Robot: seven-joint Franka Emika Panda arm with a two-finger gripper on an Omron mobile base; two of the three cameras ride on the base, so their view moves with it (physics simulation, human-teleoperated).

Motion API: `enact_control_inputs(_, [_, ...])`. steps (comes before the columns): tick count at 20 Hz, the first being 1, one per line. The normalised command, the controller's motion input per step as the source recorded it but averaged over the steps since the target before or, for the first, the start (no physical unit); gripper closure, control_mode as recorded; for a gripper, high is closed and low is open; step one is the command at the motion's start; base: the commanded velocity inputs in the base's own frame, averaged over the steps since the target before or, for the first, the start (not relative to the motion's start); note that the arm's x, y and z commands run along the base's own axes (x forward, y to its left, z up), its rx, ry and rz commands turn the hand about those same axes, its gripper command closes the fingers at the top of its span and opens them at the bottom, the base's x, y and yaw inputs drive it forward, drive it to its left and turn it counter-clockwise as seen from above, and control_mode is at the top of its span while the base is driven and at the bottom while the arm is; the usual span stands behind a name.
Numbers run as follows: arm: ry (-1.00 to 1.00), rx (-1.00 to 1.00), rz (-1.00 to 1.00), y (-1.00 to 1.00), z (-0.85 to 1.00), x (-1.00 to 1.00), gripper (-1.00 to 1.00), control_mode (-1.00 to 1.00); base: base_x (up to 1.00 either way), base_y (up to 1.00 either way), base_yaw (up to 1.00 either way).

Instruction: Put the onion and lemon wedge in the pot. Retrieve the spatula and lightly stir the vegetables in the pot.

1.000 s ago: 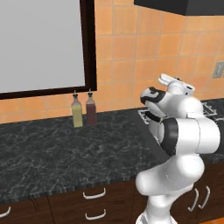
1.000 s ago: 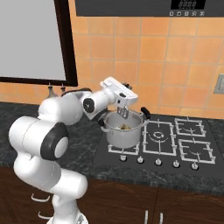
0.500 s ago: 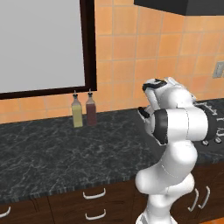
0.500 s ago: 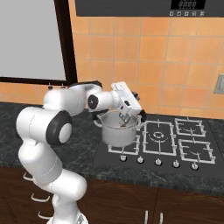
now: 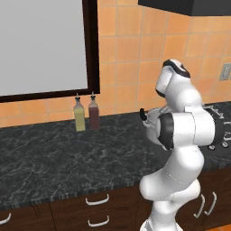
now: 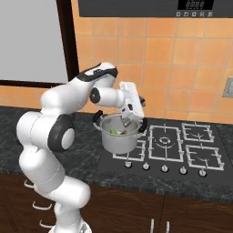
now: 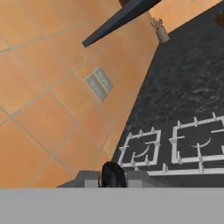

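The steel pot (image 6: 119, 140) stands on the front left burner of the stove, and one of its black handles (image 5: 143, 115) pokes out from behind my arm. Inside it lies the yellow-green lemon wedge (image 6: 113, 131). A pale lump beside the wedge may be the onion, but it is too small to be sure. My gripper (image 6: 129, 116) hangs over the pot's right half. It looks shut on the spatula (image 6: 125, 123), a thin dark and silver piece that dips below the rim. The spatula's head is hidden inside the pot.
The stove (image 6: 182, 150) has free burners (image 7: 192, 142) to the right of the pot and knobs (image 6: 164, 168) along its front. Two bottles (image 5: 85, 115) stand by the wall at the left. A dark window frame (image 5: 91, 45) and the orange tiled wall rise behind.
My hand has drifted a little to the right over the pot and the wrist has rolled. The elbow has swung upward. The pot has shifted a little to the left and turned.
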Motion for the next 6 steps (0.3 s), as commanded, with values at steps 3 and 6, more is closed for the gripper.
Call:
enact_control_inputs(3, [0.0, -0.01, -0.11, 0.0, 0.04, 0.0, 1.0, -1.0, 0.0, 0.0, 0.0])
enact_control_inputs(6, [0.03, -0.12, -0.02, 0.24, -0.02, 0.0, 1.0, -1.0, 0.0, 0.0, 0.0])
